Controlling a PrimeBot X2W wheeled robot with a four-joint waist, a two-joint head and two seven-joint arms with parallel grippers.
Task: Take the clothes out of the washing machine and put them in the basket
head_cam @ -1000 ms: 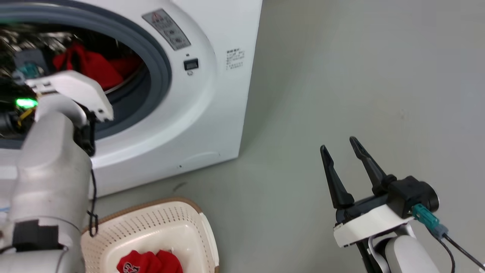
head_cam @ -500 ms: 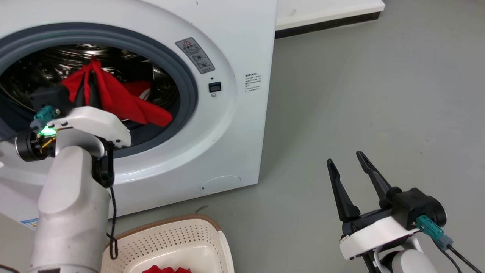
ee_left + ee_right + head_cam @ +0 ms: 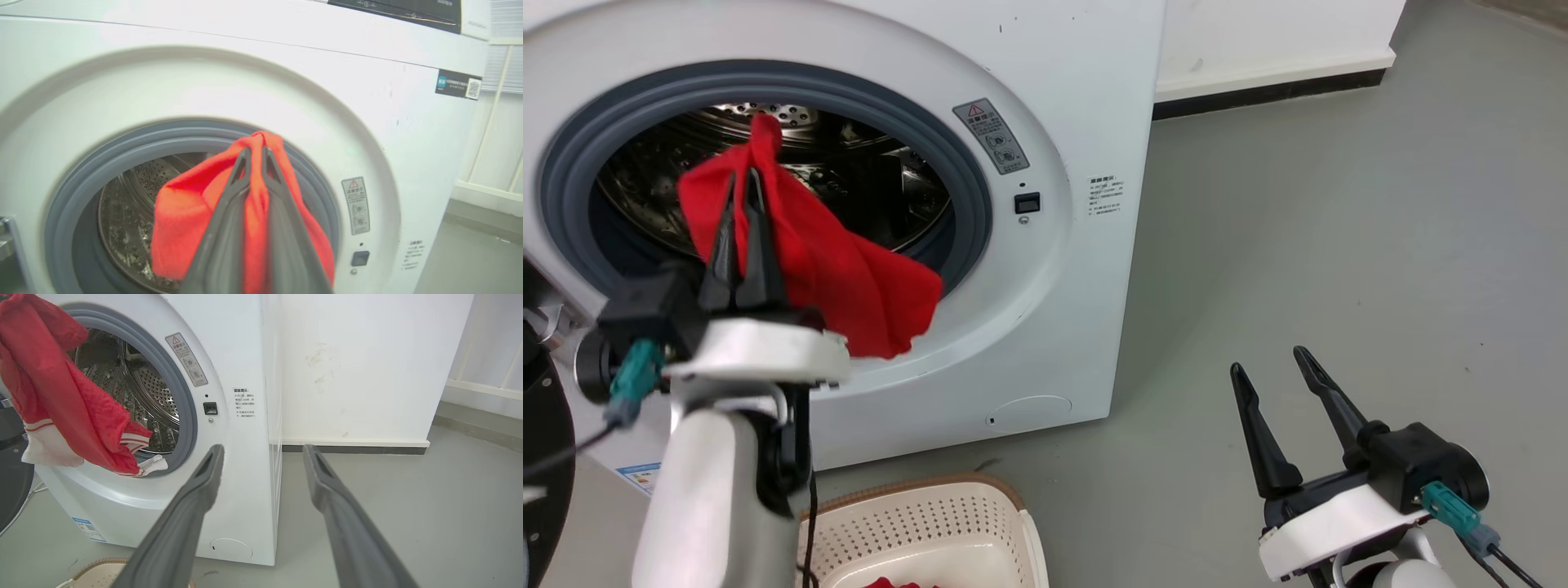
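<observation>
A red garment (image 3: 849,278) is pinched between the closed fingers of the left hand (image 3: 745,181) and held just outside the opening of the washing machine (image 3: 1086,122), its folds hanging past the grey door seal (image 3: 970,188). The right hand (image 3: 1270,361) is held wide open and empty over bare floor (image 3: 1339,204), well apart from the machine. The basket (image 3: 915,510) is seen below the left hand, by the machine's front.

The cloth (image 3: 849,278) pinched in my left claw (image 3: 745,178) hangs across the washer (image 3: 1086,98) mouth, covering its middle and lower right. Above and to the right of it, the drum (image 3: 882,188) is unblocked. The basket (image 3: 915,514) sits on the floor (image 3: 1339,204) just below. My right claw (image 3: 1267,363), spread wide, has bare floor all round.
</observation>
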